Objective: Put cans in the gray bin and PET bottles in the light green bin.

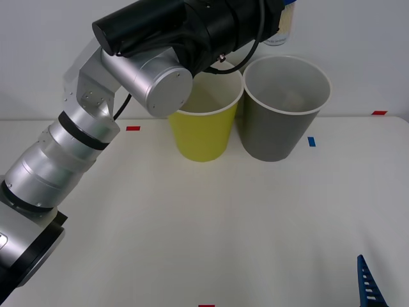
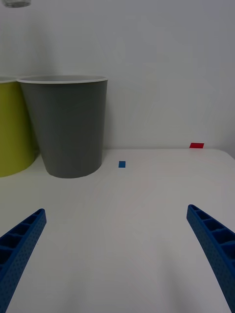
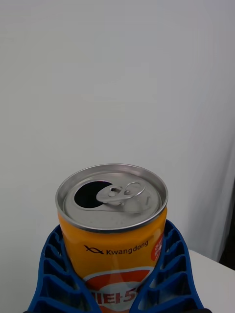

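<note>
The white counter (image 1: pixel 192 224) carries the light green bin (image 1: pixel 203 131) and the gray bin (image 1: pixel 281 121), side by side. Raised above the gray bin's far rim, the left gripper (image 3: pixel 115 288) clasps an opened orange can (image 3: pixel 115 234) upright between its fingers. The right gripper (image 2: pixel 117 254) hovers still, well above the counter, fingers spread.

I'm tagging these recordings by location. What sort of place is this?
Probably a lab test bench, not a home: a bare white table against a plain wall, coloured tape markers on it, and a gray bin and light green bin set out for sorting.
</note>
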Action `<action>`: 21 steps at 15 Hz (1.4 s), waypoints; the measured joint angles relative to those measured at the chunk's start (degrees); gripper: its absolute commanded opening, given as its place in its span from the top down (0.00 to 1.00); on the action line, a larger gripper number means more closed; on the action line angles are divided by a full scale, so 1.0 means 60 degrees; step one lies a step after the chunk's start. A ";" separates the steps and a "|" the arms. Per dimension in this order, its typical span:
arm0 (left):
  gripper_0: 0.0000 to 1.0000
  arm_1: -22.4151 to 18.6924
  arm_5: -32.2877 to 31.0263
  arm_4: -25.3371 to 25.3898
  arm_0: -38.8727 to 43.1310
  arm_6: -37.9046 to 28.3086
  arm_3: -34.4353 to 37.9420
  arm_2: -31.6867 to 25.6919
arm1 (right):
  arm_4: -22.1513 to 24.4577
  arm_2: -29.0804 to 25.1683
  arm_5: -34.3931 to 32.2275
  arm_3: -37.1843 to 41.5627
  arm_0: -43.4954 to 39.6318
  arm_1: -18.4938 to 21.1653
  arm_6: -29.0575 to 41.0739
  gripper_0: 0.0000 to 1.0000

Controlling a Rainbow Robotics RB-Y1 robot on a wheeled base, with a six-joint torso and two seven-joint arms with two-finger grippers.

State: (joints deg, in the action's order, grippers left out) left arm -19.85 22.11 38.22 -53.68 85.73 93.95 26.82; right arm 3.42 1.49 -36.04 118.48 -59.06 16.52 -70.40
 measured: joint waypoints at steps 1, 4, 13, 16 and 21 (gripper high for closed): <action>0.99 0.0142 -0.0362 -0.0072 -0.0021 0.0012 -0.0406 0.0108 | 0.0000 0.0000 0.0000 0.0000 0.0000 0.0000 0.0000 0.00; 1.00 0.0379 -0.0958 -0.0190 -0.0033 0.0033 -0.1163 0.0187 | 0.0000 0.0000 0.0000 0.0000 0.0000 0.0000 0.0000 0.00; 1.00 0.1028 -0.1478 -0.0283 -0.0049 -0.0014 -0.1513 0.0622 | 0.0000 0.0000 0.0000 0.0000 0.0000 0.0000 0.0000 0.00; 1.00 0.1112 -0.3123 -0.0237 -0.0273 -0.0085 -0.2561 0.1407 | 0.0000 0.0000 0.0000 0.0000 0.0000 0.0000 0.0000 0.00; 1.00 0.1269 -0.3257 -0.0208 -0.0339 -0.0122 -0.2697 0.1587 | 0.0000 0.0000 0.0000 0.0000 0.0000 0.0000 0.0000 0.00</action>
State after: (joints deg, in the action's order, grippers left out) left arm -12.24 2.57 36.97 -55.72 85.00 77.77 36.35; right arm 3.43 1.49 -36.04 118.48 -59.06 16.52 -70.40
